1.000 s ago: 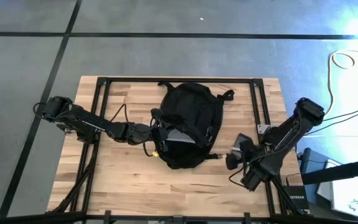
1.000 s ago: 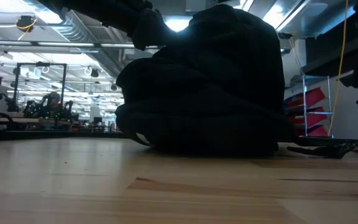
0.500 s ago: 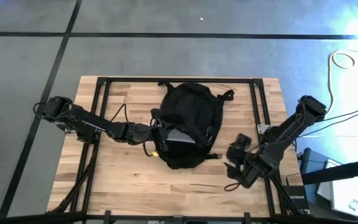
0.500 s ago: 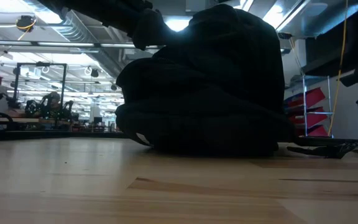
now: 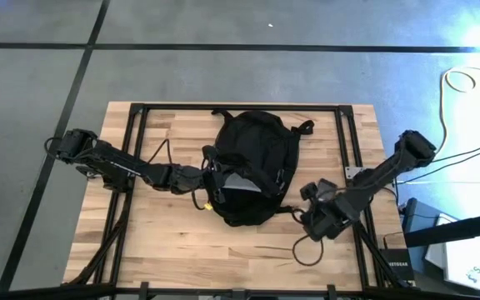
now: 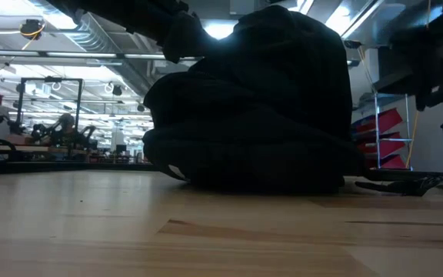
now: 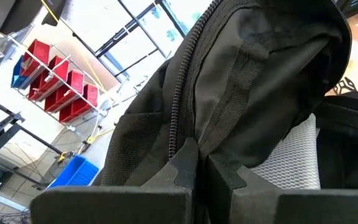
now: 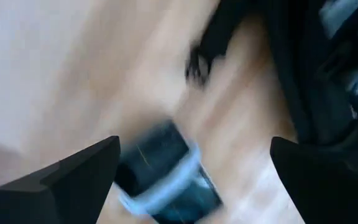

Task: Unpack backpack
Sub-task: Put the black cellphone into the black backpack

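**A:** Where is the backpack [image 5: 252, 167], and how does it lie?

**B:** It lies in the middle of the table [image 5: 157, 233], a little toward the far side. In the high view its long axis runs from the far edge of the table to the near edge. The carry loop is at the far end, so I judge the top points away from you and the bottom points to the near edge. In the low view it stands as a tall, soft heap.

**A:** How will it handle?

**B:** It is black fabric, so you must expect it soft and floppy, not stiff. It folds and sags when you pull it. It looks full, so probably it is rather heavy for one gripper. The cloth is not slippery and not fragile.

**A:** Where do you take hold?

**B:** At an edge with a seam, a strap, or the zipper line. The left gripper [image 5: 209, 177] is at the left side of the bag, and its fingers [image 7: 185, 168] are closed tight on a fold of fabric just beside the zipper [image 7: 179, 93].

**A:** And the right gripper [image 5: 308, 215]?

**B:** It hovers near the lower right corner of the bag, fingers spread wide, holding nothing. A small dark object with a pale edge [image 8: 163, 171] lies on the wood below it; I cannot tell what it is.
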{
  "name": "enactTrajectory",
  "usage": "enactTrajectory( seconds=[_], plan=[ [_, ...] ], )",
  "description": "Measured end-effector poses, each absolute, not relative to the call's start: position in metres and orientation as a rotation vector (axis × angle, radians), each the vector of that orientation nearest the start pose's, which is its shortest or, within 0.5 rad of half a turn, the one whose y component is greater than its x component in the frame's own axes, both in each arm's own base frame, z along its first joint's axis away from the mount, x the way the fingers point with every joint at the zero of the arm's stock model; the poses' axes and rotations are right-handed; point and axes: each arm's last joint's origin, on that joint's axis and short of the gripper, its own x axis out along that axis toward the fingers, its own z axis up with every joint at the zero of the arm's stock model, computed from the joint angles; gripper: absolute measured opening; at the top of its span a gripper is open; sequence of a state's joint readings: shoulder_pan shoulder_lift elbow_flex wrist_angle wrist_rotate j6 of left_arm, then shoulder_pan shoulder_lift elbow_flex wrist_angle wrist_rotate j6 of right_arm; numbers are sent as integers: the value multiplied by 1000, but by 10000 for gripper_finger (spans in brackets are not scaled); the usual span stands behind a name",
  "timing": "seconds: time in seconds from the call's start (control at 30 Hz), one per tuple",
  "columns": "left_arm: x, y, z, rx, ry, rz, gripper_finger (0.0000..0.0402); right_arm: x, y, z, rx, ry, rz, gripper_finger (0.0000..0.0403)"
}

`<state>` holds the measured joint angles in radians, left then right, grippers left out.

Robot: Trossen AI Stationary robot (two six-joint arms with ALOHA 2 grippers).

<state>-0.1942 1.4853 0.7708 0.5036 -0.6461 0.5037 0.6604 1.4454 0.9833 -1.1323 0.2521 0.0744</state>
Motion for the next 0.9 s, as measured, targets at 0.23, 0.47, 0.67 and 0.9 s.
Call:
enactTrajectory(
  seconds=[0.23,0.47,0.67,0.9],
  plan=[
    [309,-40,232,581,313,400,0,190,132,188,-673,1741,393,397],
    [309,-38,232,576,315,406,0,195,135,181,-691,1739,451,398],
    [309,-38,231,578,323,404,0,195,134,181,-741,1723,484,400],
    [309,-37,231,578,324,405,0,196,134,179,-935,1679,650,400]
  ],
)
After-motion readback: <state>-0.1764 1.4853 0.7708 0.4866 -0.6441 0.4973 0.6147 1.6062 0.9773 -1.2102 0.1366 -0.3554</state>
